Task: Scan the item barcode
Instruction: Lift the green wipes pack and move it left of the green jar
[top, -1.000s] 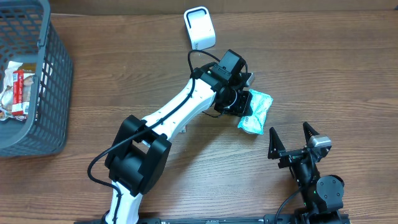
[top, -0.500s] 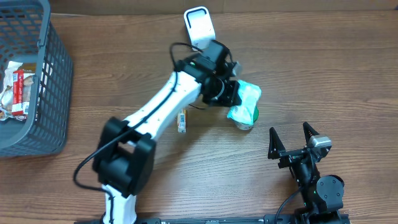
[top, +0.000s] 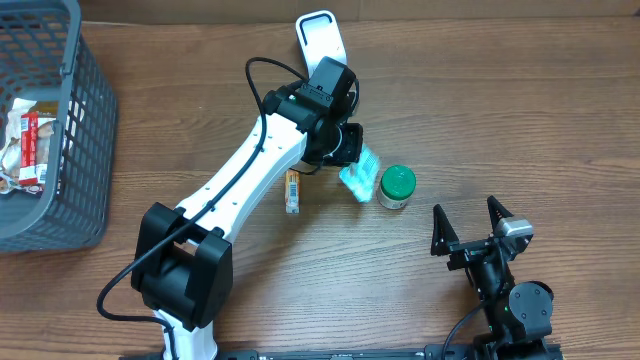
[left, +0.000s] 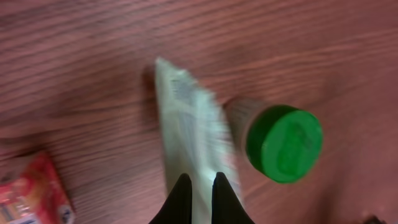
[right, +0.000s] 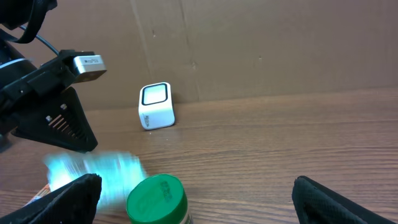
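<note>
Item: packet (top: 360, 178), pale teal and white, flat and soft; the thing to be scanned.
Holder: left claw (top: 352, 155), jaws closed nearly together on the packet's top edge, so the packet hangs below the fingertips with its broad faces free.
Packet position: pinched between the fingers (left: 180, 190) and trailing away from them, edge-on to the wrist camera, lifted off the table (top: 520, 100) or only just above it; which one cannot be told.
Reason for grip, as judged: an edge pinch leaves the printed face uncovered for a reader.
Barcode: not made out; the print on the packet (left: 193, 130) is blurred.
Scanner (top: 320, 40): white box with a dark-rimmed window, beyond the left claw toward the far table edge, close but apart from it. Its window appears to face the near side of the table, which would be why the packet is carried upright near it.
Green-lidded jar (top: 397, 186): upright, just beside the hanging packet on the claw's outer side; contact cannot be told.
Small sachet (top: 292, 190): flat on the table, on the claw's other side, under the forearm.
Basket (top: 90, 130): grey mesh, well away behind the left arm, wrapped goods inside.
Right claw (top: 468, 225): jaws spread wide, holding nothing, parked near the front edge, well apart from the left claw.
Stage, as judged: packet in hand, presentation to the scanner not yet complete.
Caution: the jar stands close enough to be knocked.
</note>
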